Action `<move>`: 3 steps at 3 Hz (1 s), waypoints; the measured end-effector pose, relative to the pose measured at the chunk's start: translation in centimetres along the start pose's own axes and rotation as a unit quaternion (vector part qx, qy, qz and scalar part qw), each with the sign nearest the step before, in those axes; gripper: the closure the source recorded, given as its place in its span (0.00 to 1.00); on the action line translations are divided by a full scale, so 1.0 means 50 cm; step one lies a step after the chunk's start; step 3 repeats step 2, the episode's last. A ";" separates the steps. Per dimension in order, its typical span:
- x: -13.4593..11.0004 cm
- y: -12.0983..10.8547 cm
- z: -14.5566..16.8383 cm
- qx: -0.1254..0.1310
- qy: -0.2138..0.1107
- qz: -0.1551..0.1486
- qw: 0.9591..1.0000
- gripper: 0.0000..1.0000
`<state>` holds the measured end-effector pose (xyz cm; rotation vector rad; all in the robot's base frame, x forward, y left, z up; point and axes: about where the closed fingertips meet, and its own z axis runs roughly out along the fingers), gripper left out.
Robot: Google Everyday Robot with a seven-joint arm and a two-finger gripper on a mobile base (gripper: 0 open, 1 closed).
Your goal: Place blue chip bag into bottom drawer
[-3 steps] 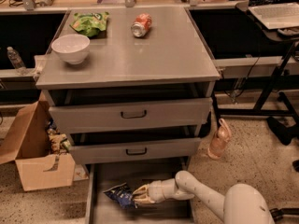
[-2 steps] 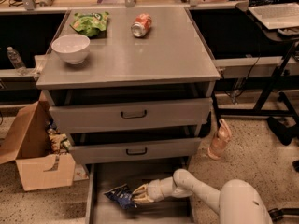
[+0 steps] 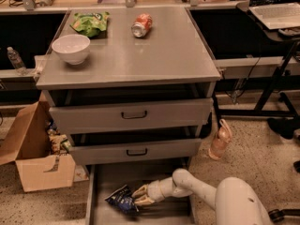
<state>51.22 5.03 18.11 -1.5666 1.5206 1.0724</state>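
The blue chip bag (image 3: pixel 120 200), crumpled dark navy foil with pale print, lies on the grey floor of the pulled-out bottom drawer (image 3: pixel 164 211), left of its middle. My gripper (image 3: pixel 139 197) reaches in low from the right and its fingers open at the bag's right edge. The bag rests on the drawer floor. My white arm (image 3: pixel 197 189) crosses the drawer's right side.
The two upper drawers (image 3: pixel 133 115) stand slightly open above. On the cabinet top are a white bowl (image 3: pixel 71 48), a green chip bag (image 3: pixel 90 22) and a red can (image 3: pixel 141 25). A cardboard box (image 3: pixel 35 159) stands at left, and a pink bottle (image 3: pixel 220 140) at right.
My arm has shifted slightly left over the drawer. The bag and gripper stay at about the same spot on the drawer floor.
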 end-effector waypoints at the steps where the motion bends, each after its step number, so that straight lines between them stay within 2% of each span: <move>1: -0.005 0.000 -0.006 0.002 -0.003 -0.005 1.000 0.00; 2: -0.024 0.000 -0.026 0.011 -0.014 -0.021 1.000 0.00; 3: -0.024 0.000 -0.026 0.011 -0.014 -0.021 1.000 0.00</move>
